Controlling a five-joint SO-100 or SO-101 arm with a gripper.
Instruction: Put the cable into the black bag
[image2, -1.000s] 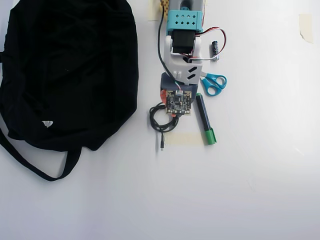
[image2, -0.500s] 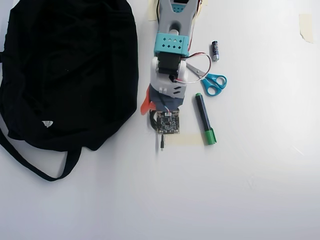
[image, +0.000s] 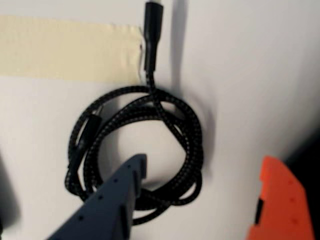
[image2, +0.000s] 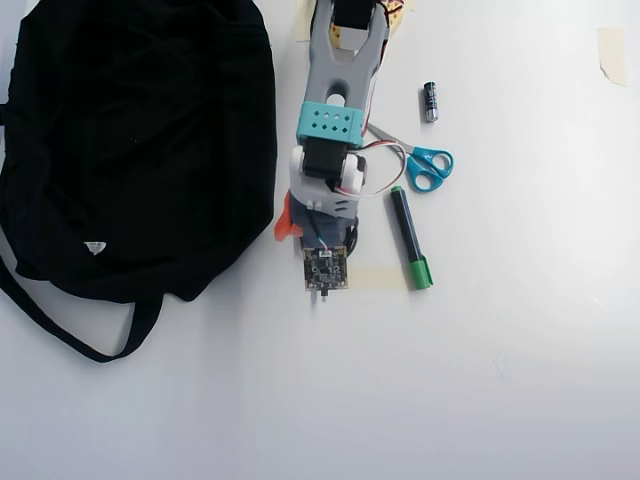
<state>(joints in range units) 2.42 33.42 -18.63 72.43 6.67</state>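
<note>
the cable (image: 145, 150) lies flat on the white bench (image: 250, 75), a thin black braided wire wound in a small round coil. one short straight end runs up from the coil and finishes in a black plug (image: 152, 35), which sits at the right edge of a strip of beige tape (image: 65, 50) stuck to the bench. in the wrist view the gripper (image: 200, 170) hangs right over the cable with its jaws spread wide: the blue-grey finger (image: 112, 200) reaches in from below with its tip over the open middle of the coil, and the orange finger (image: 277, 200) stands off to the right of the coil, clear of the wire. nothing is held between them.

in the overhead view the cable is almost wholly hidden under the arm (image2: 335, 130), which reaches down from the top edge. the black bag (image2: 140, 140) lies well to the left of the cable's spot, slumped on the bench, a small white tag (image2: 95, 247) on its fabric and a strap handle (image2: 80, 335) looping out below it. just right of the arm lies a marker with a green cap (image2: 408, 235); above that are blue-handled scissors (image2: 425, 165) and a small dark battery (image2: 430, 101).
</note>
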